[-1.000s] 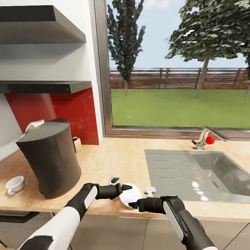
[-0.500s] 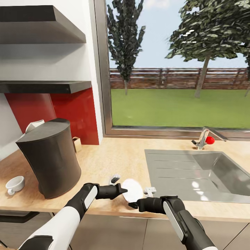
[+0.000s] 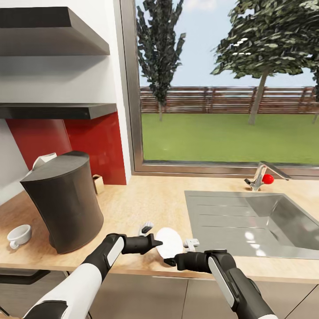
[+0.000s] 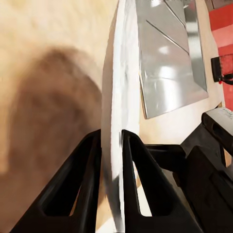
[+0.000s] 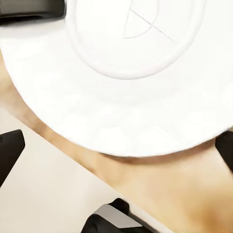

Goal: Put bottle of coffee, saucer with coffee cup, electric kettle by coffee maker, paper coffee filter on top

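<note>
**Saucer pinched at the surface's front edge**

Left gripper point(image 3: 153, 243) clamped on the white saucer point(image 3: 169, 242), with both black fingers point(image 4: 82, 184) pressed against the thin rim seen edge-on in the left wrist view. Held tilted just above the wooden surface point(image 3: 146, 204), near its front edge and just left of the steel sink point(image 3: 248, 221). Right gripper point(image 3: 170, 262) parked just beside the saucer's near rim, fingers spread wide and grasping nothing; saucer's ridged face point(image 5: 131, 73) seen close in the right wrist view. Dark coffee maker point(image 3: 64, 199) stood upright well to the left. White coffee cup point(image 3: 18, 235) sat on the surface beside it, farther left. Faucet point(image 3: 261, 175) with a red knob at the window sill.
</note>
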